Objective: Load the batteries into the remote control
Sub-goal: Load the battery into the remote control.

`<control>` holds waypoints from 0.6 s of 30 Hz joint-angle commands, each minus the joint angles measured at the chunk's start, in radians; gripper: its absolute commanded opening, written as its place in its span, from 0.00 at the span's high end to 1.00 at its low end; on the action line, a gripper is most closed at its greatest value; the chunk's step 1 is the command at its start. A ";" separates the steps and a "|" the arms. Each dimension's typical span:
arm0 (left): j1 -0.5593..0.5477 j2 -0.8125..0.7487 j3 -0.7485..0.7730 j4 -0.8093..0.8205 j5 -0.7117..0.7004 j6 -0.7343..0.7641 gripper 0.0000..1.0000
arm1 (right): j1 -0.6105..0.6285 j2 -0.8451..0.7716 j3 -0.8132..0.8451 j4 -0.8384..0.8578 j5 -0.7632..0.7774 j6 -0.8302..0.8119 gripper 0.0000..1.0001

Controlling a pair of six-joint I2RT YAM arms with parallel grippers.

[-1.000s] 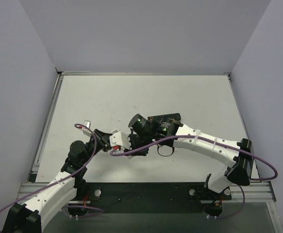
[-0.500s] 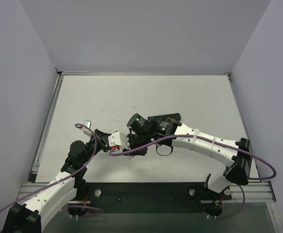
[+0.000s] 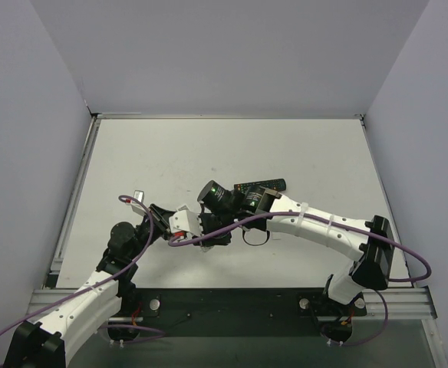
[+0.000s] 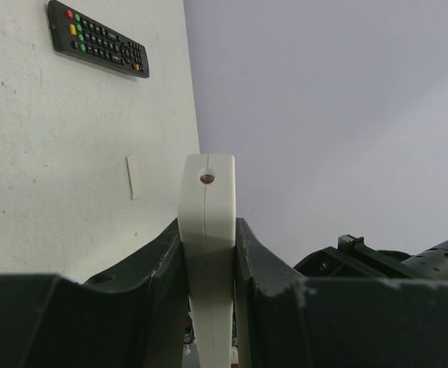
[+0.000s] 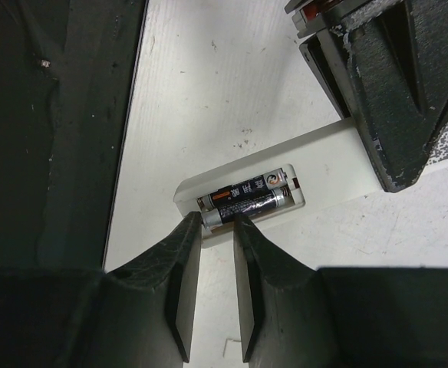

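Since your right arm has edged left over last second, right gripper sits at white remote open bay. Fingers narrowly apart, gripping nothing, tips at end of nearer of two batteries seated inside. Your left gripper clamps remote edge-up above table.

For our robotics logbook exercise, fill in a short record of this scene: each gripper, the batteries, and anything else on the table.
left gripper: shut on the remote control, held edge-on
right gripper: fingertips at the open battery compartment, narrow gap, grip unclear
batteries: both side by side in the compartment
black remote: face up on the table, clear of both grippers
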 commanded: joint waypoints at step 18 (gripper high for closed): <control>-0.005 -0.031 0.070 0.084 0.020 -0.034 1.00 | -0.003 0.074 0.018 0.026 0.085 -0.004 0.90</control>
